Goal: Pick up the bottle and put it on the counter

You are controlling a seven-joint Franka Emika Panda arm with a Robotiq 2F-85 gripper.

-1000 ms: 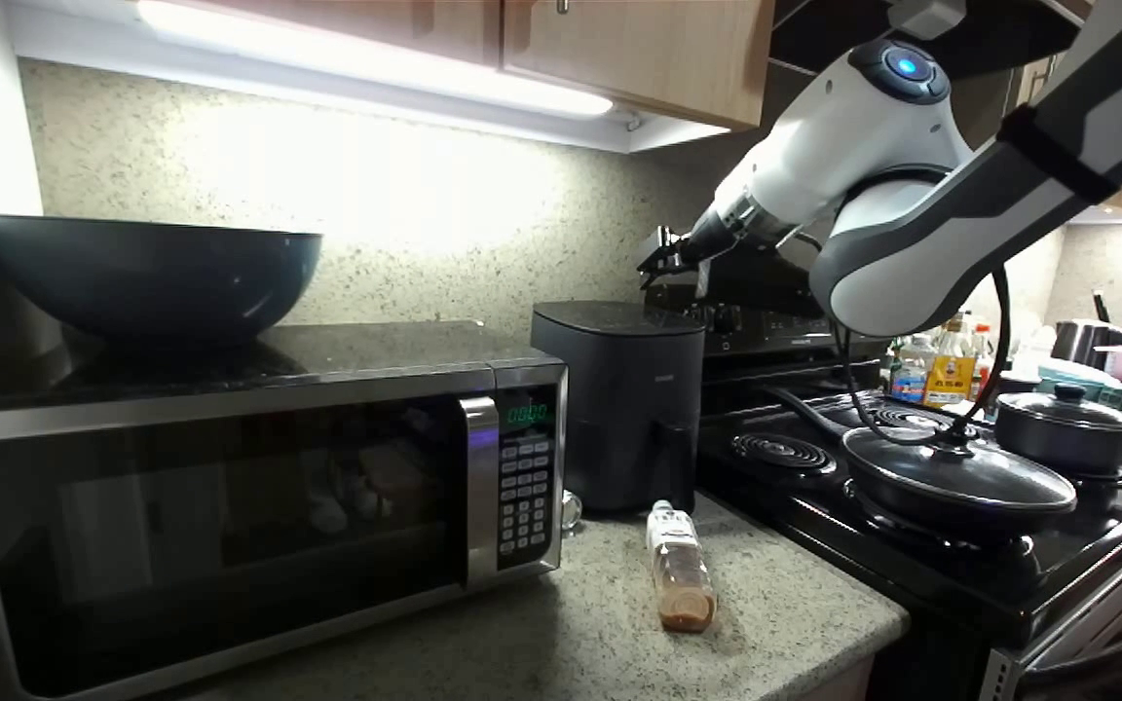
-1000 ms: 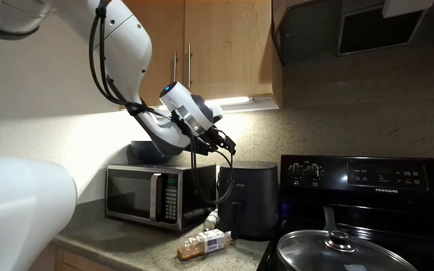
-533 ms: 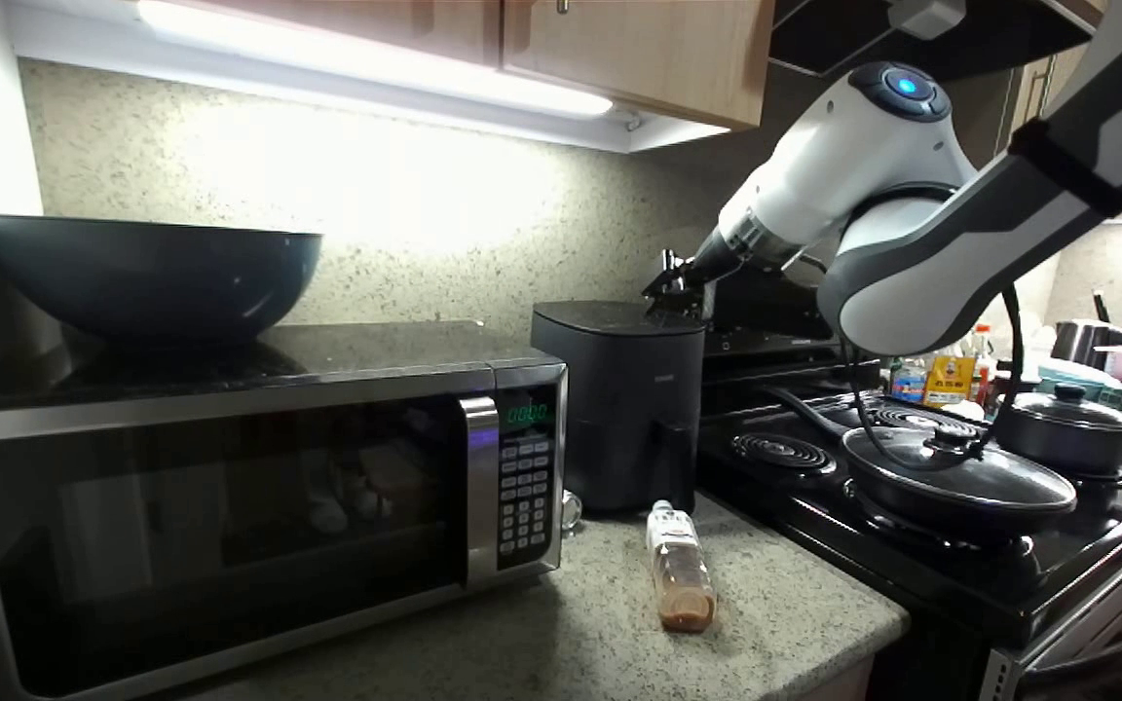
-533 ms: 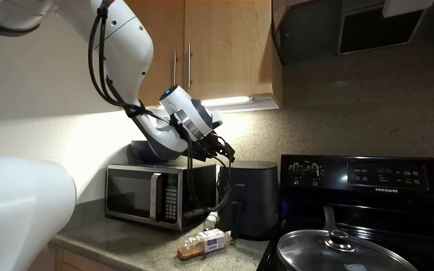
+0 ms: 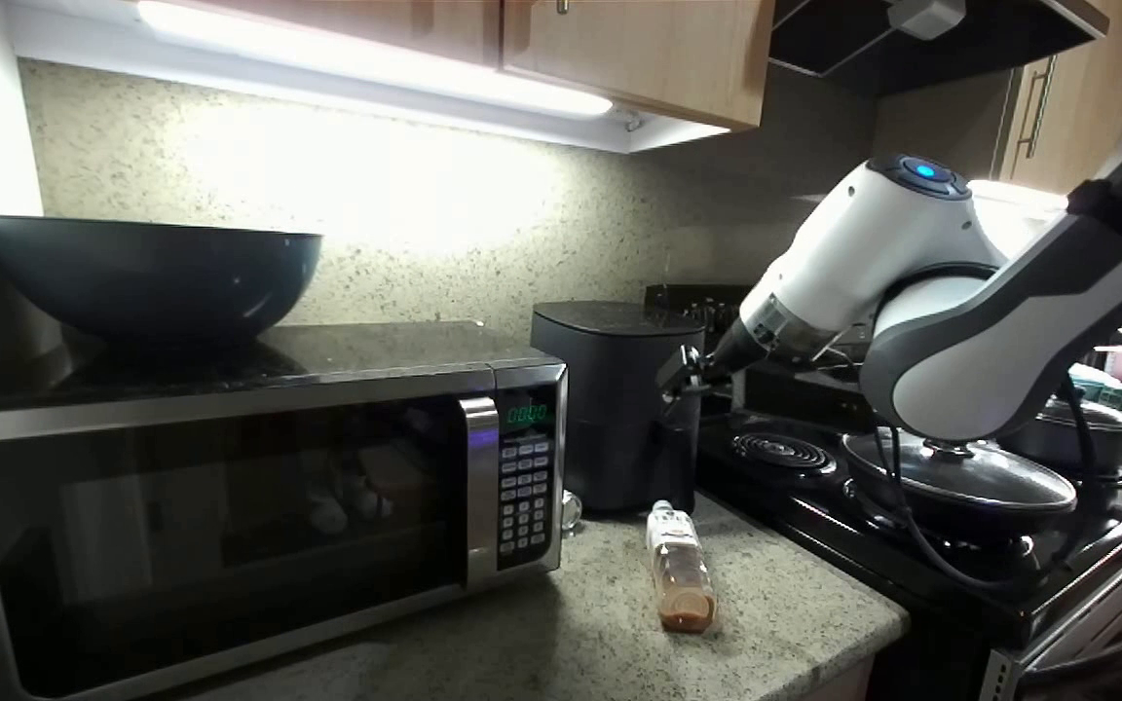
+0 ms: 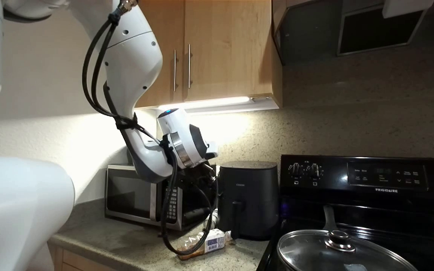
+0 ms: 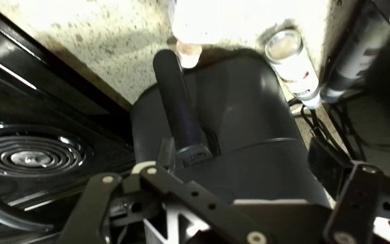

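The bottle (image 5: 683,574) lies on its side on the speckled counter (image 5: 775,633), white cap towards the black air fryer. Brown liquid shows at its base. In an exterior view a loop of arm cable crosses in front of the bottle (image 6: 215,241). At the wrist view's top edge the bottle (image 7: 196,23) is washed out by glare and partly cut off, cap pointing to the air fryer. My gripper (image 7: 247,158) stands open with wide-spread fingers and holds nothing. In an exterior view the gripper (image 5: 680,380) hovers above the bottle, well apart from it, in line with the air fryer.
The air fryer (image 7: 249,112) with its projecting handle (image 7: 178,101) stands right in front of the jaws. A white container (image 7: 295,67) lies between it and the microwave (image 5: 249,526), which carries a dark bowl (image 5: 152,282). The stove holds a lidded pan (image 5: 960,482). Cabinets (image 6: 232,49) hang overhead.
The arm has come down, bringing the gripper from above the air fryer's top to below its rim level. Its cable hangs lower, now across the bottle. Bottle and jaws are unchanged.
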